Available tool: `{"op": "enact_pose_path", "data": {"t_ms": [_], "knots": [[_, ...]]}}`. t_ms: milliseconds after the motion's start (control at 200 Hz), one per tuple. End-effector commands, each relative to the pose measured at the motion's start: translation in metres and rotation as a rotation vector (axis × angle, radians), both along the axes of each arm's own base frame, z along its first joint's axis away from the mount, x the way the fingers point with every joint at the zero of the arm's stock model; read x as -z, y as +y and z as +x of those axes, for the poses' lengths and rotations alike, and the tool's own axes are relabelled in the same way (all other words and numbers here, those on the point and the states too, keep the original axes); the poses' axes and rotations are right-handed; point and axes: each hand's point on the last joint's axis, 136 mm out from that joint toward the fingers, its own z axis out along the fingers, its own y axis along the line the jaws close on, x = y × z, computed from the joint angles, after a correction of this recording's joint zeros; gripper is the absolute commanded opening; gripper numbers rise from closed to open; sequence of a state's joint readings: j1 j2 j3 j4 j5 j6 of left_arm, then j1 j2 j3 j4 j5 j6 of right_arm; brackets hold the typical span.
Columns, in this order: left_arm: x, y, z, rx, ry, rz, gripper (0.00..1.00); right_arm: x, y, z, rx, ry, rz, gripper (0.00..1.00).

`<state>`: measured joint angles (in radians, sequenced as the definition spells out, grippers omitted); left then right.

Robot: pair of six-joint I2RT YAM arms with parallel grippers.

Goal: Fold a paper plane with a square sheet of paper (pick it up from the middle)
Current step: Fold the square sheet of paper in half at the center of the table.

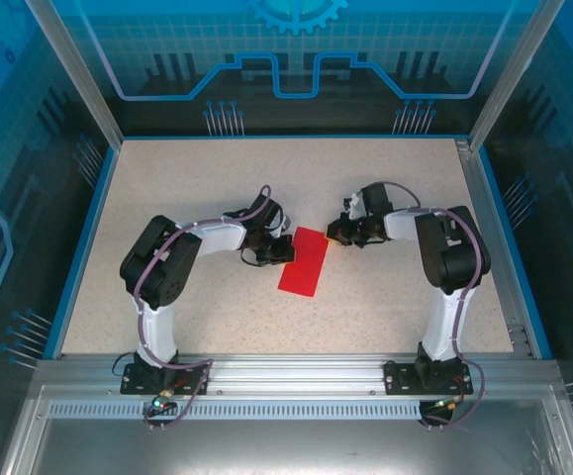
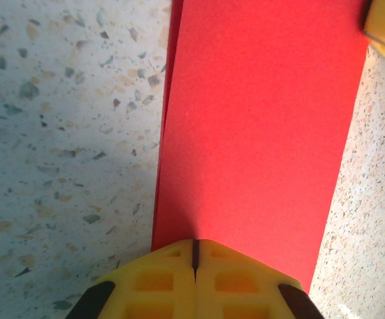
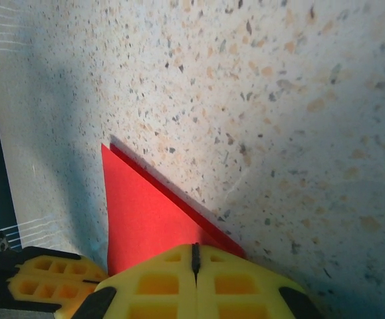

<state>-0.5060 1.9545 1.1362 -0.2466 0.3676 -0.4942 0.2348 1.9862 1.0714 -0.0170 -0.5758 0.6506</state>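
My left arm: elbow bent, reaching inward; left gripper (image 1: 280,250), fingers pressed together, tip at the left edge of the square sheet of paper (image 1: 304,262). The sheet lies folded as a red strip, flat on the speckled table (image 1: 395,297), mid-field. My right arm: mirrored; right gripper (image 1: 334,235) likewise closed, at the sheet's far right corner.

My left arm (image 1: 162,267) and right arm (image 1: 449,252) look alike from above: bulky black joint housings, white links, a mauve-grey cable (image 1: 145,317) looped along each, and black base plates (image 1: 162,374). On my wrist feeds, the left gripper (image 2: 195,256) and right gripper (image 3: 194,259) are yellow and waffle-pocketed, with black corner insets.
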Motion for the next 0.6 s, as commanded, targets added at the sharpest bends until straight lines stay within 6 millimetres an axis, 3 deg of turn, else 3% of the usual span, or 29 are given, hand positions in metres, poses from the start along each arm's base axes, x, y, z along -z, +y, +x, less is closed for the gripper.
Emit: {"op": "enact_pose_path", "data": {"t_ms": [0, 190, 435, 595], "knots": [[0.049, 0.029, -0.048, 0.018, 0.180, 0.157, 0.00, -0.016, -0.005, 0.008, 0.017, 0.000, 0.006, 0.04], [0.050, 0.029, -0.049, 0.018, 0.181, 0.158, 0.00, 0.001, -0.005, 0.008, 0.033, 0.053, -0.018, 0.04], [0.049, 0.030, -0.050, 0.017, 0.182, 0.158, 0.00, 0.046, -0.017, -0.008, 0.075, 0.260, -0.096, 0.02], [0.049, 0.030, -0.051, 0.016, 0.180, 0.159, 0.00, 0.038, -0.017, -0.008, 0.074, 0.214, -0.098, 0.04]]}}
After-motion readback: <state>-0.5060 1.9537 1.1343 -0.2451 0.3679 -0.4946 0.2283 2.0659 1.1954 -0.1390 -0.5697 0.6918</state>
